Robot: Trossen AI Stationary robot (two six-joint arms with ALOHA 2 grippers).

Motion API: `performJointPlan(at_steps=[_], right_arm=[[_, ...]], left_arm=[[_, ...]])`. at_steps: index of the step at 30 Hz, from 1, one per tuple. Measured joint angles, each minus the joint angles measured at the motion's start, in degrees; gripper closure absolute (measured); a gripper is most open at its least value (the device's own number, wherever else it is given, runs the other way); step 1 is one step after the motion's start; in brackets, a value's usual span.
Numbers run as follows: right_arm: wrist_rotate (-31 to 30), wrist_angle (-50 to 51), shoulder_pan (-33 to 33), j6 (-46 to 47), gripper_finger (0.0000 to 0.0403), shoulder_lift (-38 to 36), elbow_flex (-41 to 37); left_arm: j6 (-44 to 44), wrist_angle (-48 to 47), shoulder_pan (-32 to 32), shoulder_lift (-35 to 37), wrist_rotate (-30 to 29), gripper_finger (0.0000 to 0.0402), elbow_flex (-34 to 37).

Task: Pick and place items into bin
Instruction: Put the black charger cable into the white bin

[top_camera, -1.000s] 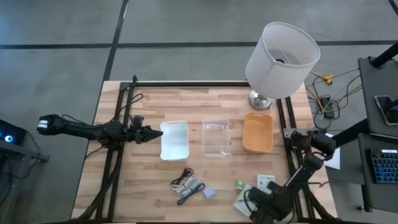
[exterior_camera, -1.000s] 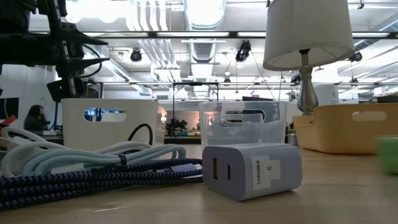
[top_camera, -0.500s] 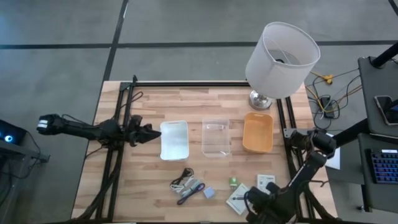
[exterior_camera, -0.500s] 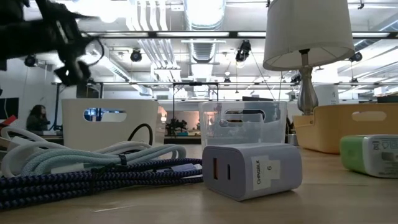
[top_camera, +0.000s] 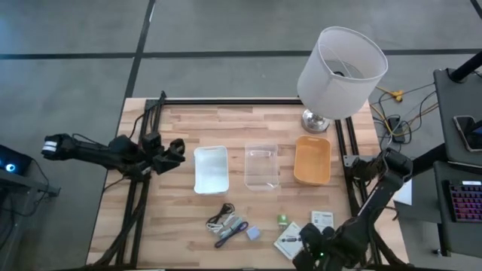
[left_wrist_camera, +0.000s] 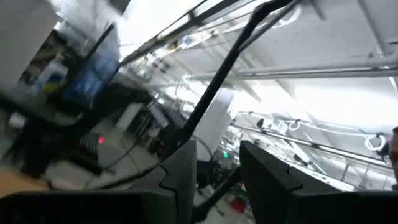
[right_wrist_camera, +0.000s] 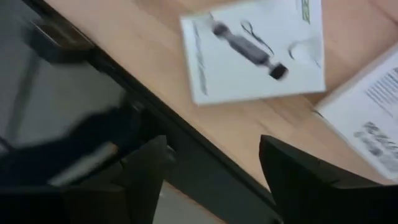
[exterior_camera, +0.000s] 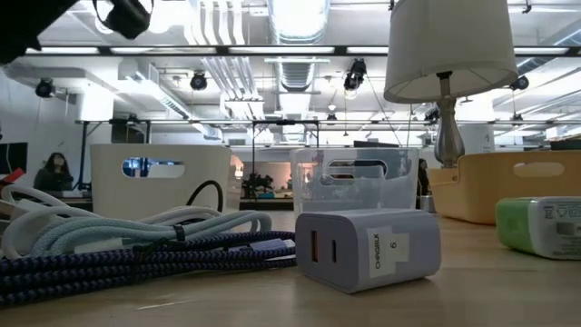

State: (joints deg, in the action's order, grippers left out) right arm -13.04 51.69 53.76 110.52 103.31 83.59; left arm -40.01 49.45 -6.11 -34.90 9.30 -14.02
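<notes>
The right gripper [right_wrist_camera: 211,168] hangs at the table's [top_camera: 181,218] near edge with its jaws standing apart and empty, just beside the flat white packets [top_camera: 289,242] lying on the wood; the green piece [top_camera: 282,220], lavender-blue block [top_camera: 253,233] and cable bundle [top_camera: 227,223] lie near the packets, toward the left arm's side. To pick well, it should centre over one item, come down square, and close only once an item sits between the jaws, then carry it to one of the three bins, such as the orange bin [top_camera: 312,160]. The left gripper [top_camera: 175,148] is swinging upward, high to the left of the white bin [top_camera: 211,168], jaws partly apart and empty.
</notes>
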Motion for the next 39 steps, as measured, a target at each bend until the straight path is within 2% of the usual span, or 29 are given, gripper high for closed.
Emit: performJointPlan(at_steps=[4,6,10,14,16,18,22,26,29,33,39], right_arm=[[-9.31,1.11,-0.04,3.26,0.0165,-3.04,-0.15],[-11.18,3.54,-0.36,3.24,0.0168,-4.34,-0.15],[-9.30,6.58,-0.77,3.77,0.0175,-5.73,-0.23],[-7.36,6.39,-1.06,3.22,0.0178,-6.35,-0.23],[-6.60,6.93,-1.29,2.69,0.0177,-6.34,-0.23],[-6.59,9.01,-1.41,3.56,0.0170,-6.34,-0.23],[-5.56,13.08,-1.67,4.44,0.0138,-6.34,-0.25],[-3.50,13.41,-1.81,0.35,0.0108,-6.09,-0.25],[-1.21,13.08,-1.86,-4.33,0.0100,-5.79,-0.46],[0.21,12.56,-1.64,-7.15,0.0105,-5.75,-2.00],[1.74,5.72,3.10,-6.27,0.0124,-4.16,-4.73]], left_arm=[[4.14,2.71,0.02,-3.33,-2.48,0.0295,-2.24],[6.59,2.54,0.04,-4.84,-2.75,0.0295,-3.26],[7.28,3.47,0.00,-6.83,-2.16,0.0295,-5.17],[5.86,2.69,0.00,-10.13,1.25,0.0295,-7.87],[4.59,-2.66,-0.16,-12.30,2.43,0.0294,-10.06],[2.69,-11.86,-0.86,-15.31,2.45,0.0287,-13.35],[5.62,-26.60,-3.50,-23.05,2.51,0.0251,-21.08],[11.18,-28.75,-6.88,-30.94,6.62,0.0213,-28.82],[16.90,-29.09,-9.22,-36.99,8.17,0.0205,-34.38],[19.80,-30.47,-10.37,-44.83,7.99,0.0212,-41.49],[16.86,-32.61,-10.94,-56.08,6.69,0.0258,-49.84]])
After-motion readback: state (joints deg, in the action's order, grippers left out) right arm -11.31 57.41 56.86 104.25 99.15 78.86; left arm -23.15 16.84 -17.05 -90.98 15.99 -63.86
